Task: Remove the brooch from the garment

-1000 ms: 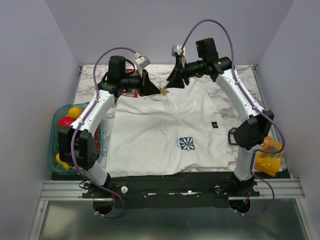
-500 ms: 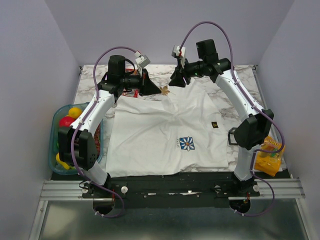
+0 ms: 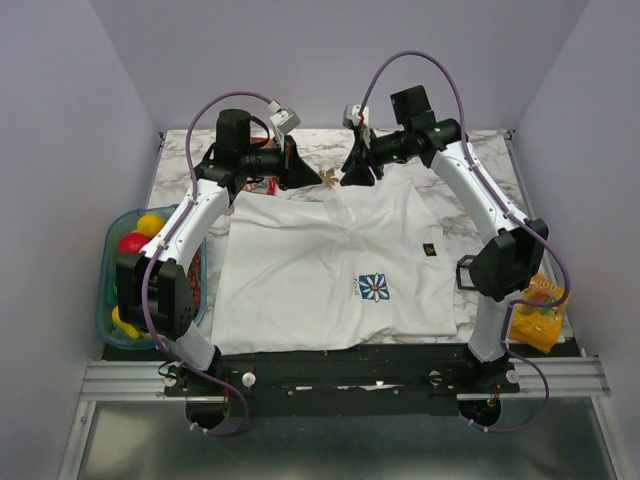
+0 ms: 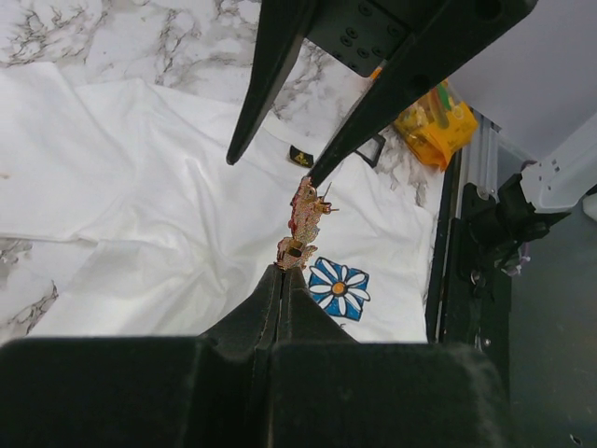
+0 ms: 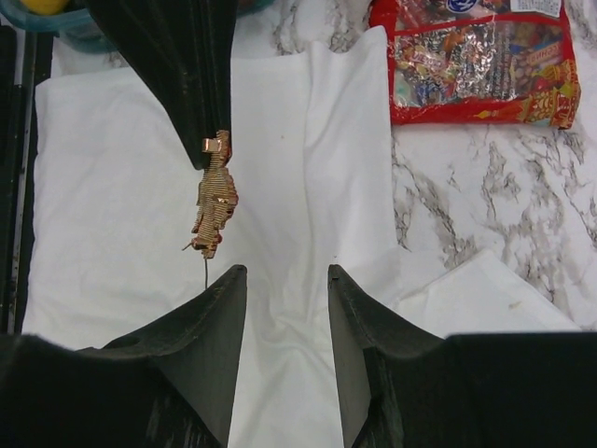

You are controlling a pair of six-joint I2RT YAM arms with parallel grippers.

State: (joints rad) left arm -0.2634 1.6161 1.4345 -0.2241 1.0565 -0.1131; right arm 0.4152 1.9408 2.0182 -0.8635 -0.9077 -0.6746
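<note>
The white T-shirt [image 3: 320,250] lies flat on the marble table, with its daisy print [image 3: 374,288] and dark patch [image 3: 429,250] facing up. My left gripper [image 3: 308,177] is shut on the small orange-gold brooch [image 3: 326,179] and holds it above the collar. In the left wrist view the brooch [image 4: 301,220] sticks out from the shut tips [image 4: 283,272]. In the right wrist view the brooch [image 5: 215,199] hangs free, with its thin pin showing. My right gripper [image 5: 284,273] is open and empty, just beside the brooch [image 3: 352,172].
A blue bin of toy fruit [image 3: 112,262] stands at the left table edge. A red snack bag [image 5: 476,61] lies at the back near the left gripper. A yellow-orange object [image 3: 537,310] sits at the right front. The shirt also shows in the left wrist view [image 4: 140,187].
My right gripper has moved down, to the level of the brooch. My left gripper still holds the brooch in nearly the same place.
</note>
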